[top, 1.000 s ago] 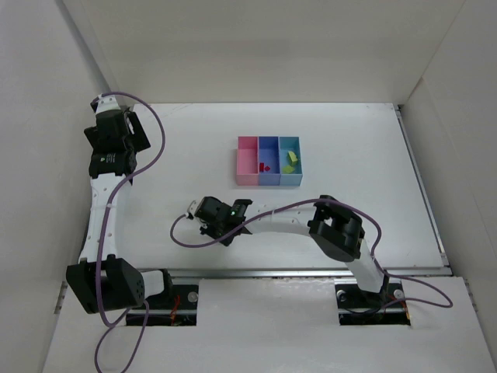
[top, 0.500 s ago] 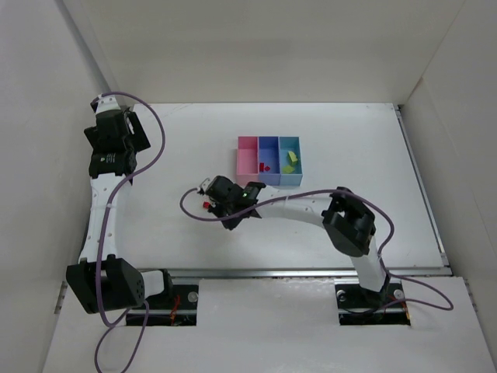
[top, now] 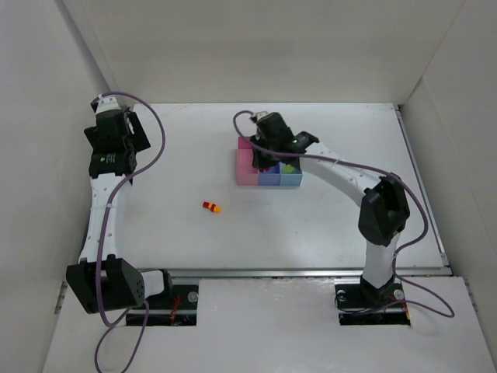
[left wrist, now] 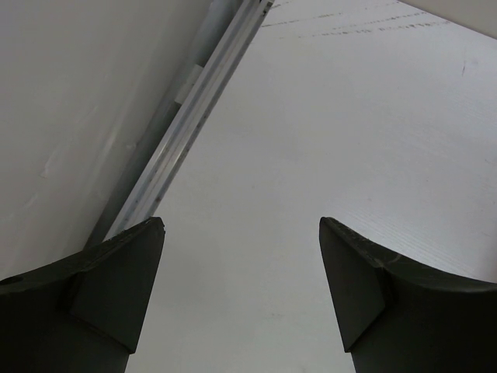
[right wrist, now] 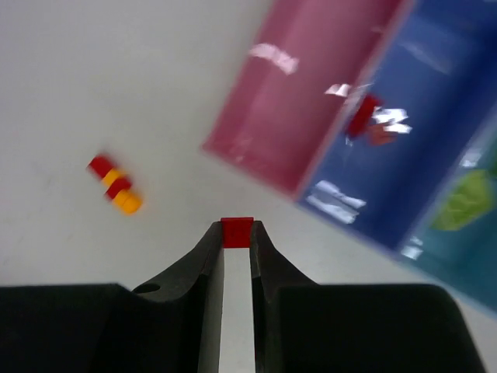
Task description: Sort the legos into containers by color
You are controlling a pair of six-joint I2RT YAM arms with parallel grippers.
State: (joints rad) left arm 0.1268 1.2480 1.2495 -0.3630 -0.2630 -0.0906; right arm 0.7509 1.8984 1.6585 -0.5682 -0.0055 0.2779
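Observation:
My right gripper [right wrist: 237, 230] is shut on a small red lego [right wrist: 237, 234] pinched at its fingertips. In the top view it hangs above the containers, over the pink bin [top: 246, 169] and blue bin [top: 269, 178], and hides part of them. In the right wrist view, red legos [right wrist: 363, 116] lie in the blue bin [right wrist: 419, 85] and a yellow-green lego [right wrist: 462, 200] lies in the cyan bin [right wrist: 474, 249]. The pink bin [right wrist: 311, 93] looks bare. A short row of red and orange legos [top: 211, 207] lies on the table. My left gripper [left wrist: 241, 225] is open with nothing between its fingers, far left.
White walls enclose the table on the left, back and right. An aluminium rail [left wrist: 194, 116] runs along the table's edge beside the left gripper. Purple cables loop from both arms. The right arm [top: 380, 214] arches over the table's right half.
The right arm has swung from the table's near middle up to the containers, carrying a red lego. The red and orange row, earlier under the gripper, now lies uncovered. The left arm stayed still.

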